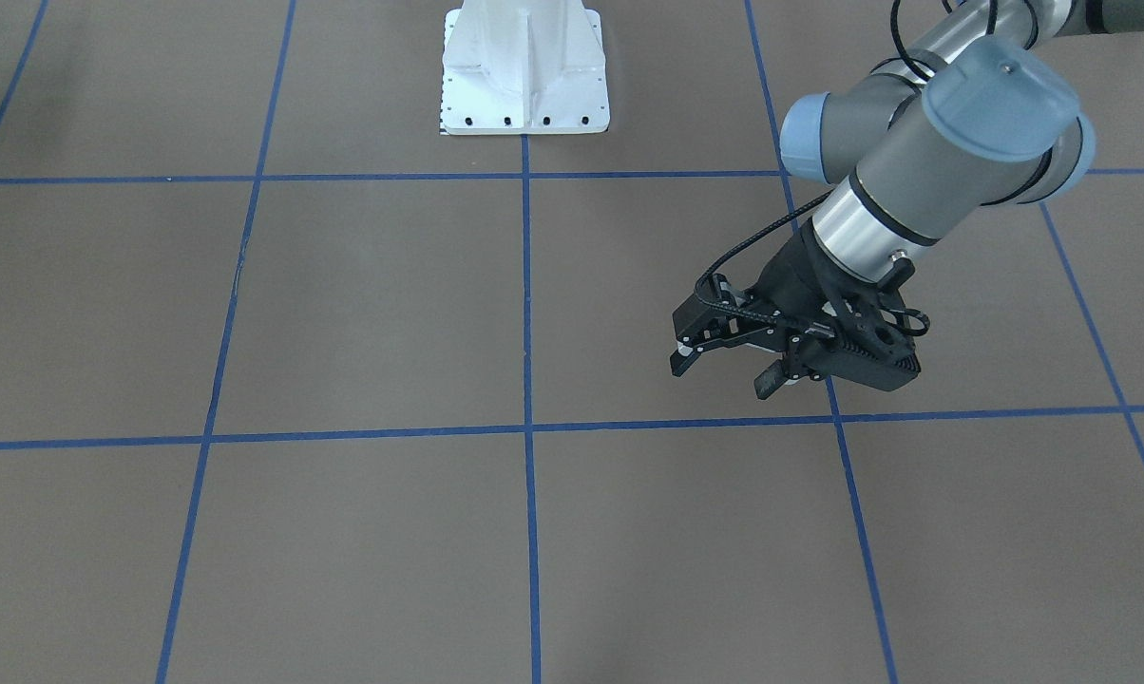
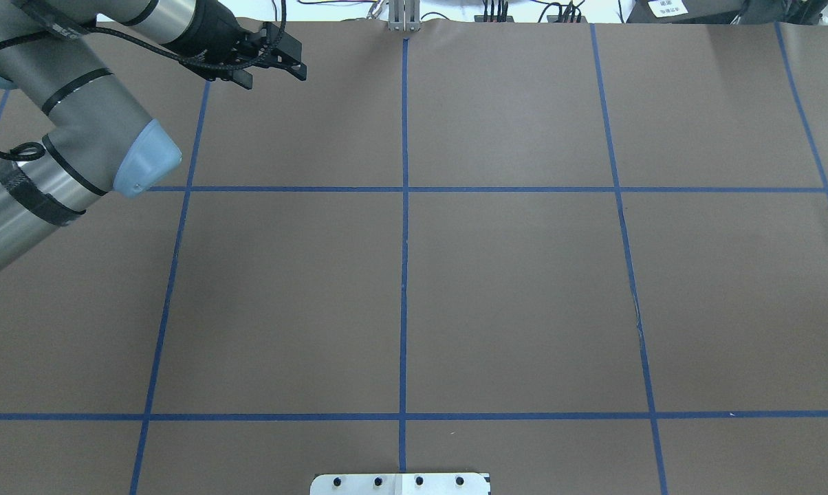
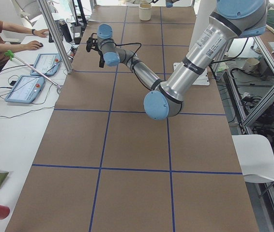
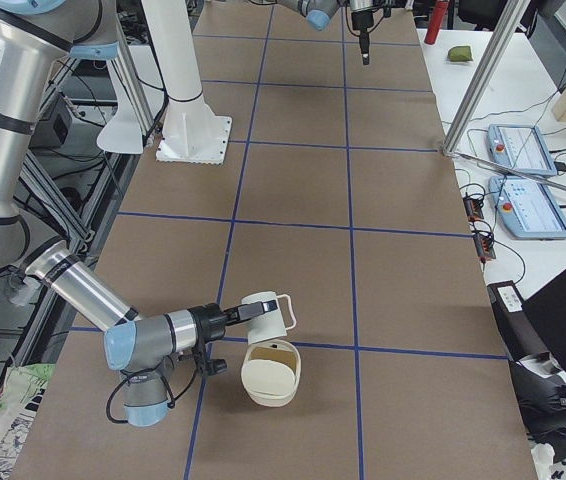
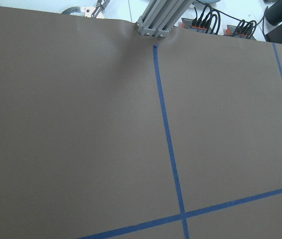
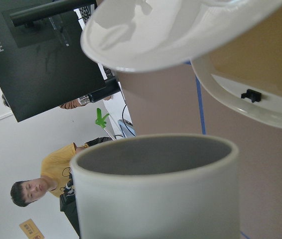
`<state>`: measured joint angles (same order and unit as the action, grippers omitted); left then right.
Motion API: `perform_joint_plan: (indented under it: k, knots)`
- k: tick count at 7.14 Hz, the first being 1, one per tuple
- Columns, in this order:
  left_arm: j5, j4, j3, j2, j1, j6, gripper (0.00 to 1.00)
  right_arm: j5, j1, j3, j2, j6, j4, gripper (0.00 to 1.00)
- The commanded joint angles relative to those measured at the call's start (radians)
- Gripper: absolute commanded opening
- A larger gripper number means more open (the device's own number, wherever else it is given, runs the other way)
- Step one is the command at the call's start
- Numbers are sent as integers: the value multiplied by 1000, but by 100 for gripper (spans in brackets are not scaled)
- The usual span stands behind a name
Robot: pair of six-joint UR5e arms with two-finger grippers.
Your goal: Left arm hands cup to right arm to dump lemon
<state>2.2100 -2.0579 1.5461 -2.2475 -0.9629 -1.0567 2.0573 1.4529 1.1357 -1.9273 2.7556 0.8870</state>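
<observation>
The cup (image 4: 266, 312) is a small white mug. It hangs tipped on its side at the tip of my right gripper (image 4: 238, 315), well above the table and just above a cream round container (image 4: 271, 375). In the right wrist view the cup (image 6: 156, 189) fills the foreground. What shows of its grey inside is bare, and the fingers are hidden. No lemon shows. My left gripper (image 1: 721, 373) is open and empty above the table, far from the cup. It also shows in the overhead view (image 2: 273, 75).
The white robot pedestal (image 1: 524, 66) stands at the table's robot side. An aluminium post (image 3: 54, 36) and tablets (image 3: 33, 63) with operators' hands stand beside the table near the left gripper. The container's tan inside (image 6: 245, 45) lies close to the cup.
</observation>
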Motion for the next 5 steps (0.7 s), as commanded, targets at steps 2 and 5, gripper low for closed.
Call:
perform_joint_plan:
  k: [2,5]
  knots:
    - [-4,2,0,-1,0,4,100,-23,16,-30,1,180,78,22]
    - [-70,2,0,-1,39,4,100,-25,29,-34,8,237,78,21]
